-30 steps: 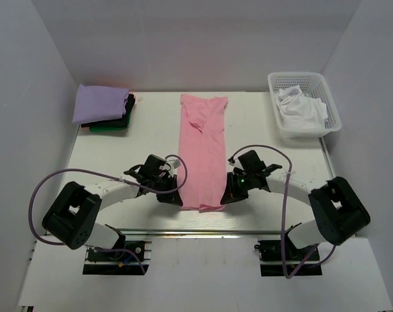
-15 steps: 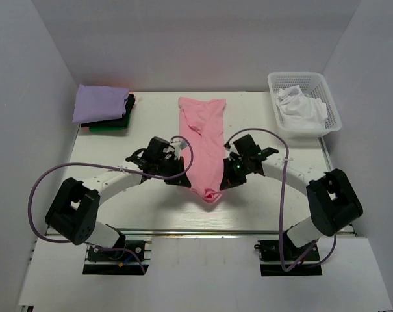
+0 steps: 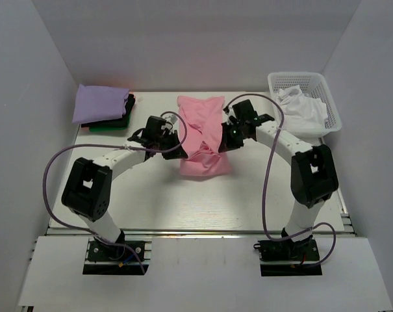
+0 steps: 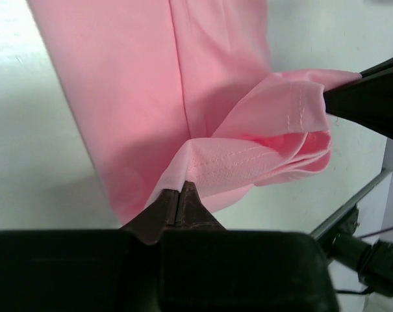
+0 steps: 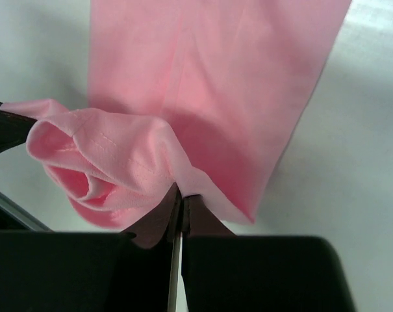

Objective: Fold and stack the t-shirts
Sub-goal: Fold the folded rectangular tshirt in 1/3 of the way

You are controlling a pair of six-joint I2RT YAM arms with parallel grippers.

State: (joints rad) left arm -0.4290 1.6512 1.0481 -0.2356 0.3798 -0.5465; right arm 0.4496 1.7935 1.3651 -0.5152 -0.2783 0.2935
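Top external view showed the pink tee (image 3: 206,162) mid-tabletop (image 3: 183,201), its far part flat, its near hem raised and bunched over itself. The left fingers (image 4: 164,211) were pinched tight on one hem corner, and the right fingers (image 5: 158,221) were pinched on the other. A lavender tee (image 3: 100,104) topped a stack (image 3: 115,123) at the far left. A white basket (image 3: 305,132) sat at the far right.

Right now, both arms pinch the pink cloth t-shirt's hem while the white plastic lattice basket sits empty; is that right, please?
Not quite: the white plastic lattice basket holds crumpled white cloth, per the top external view. The left fingers and right fingers do pinch the pink cloth t-shirt hem.
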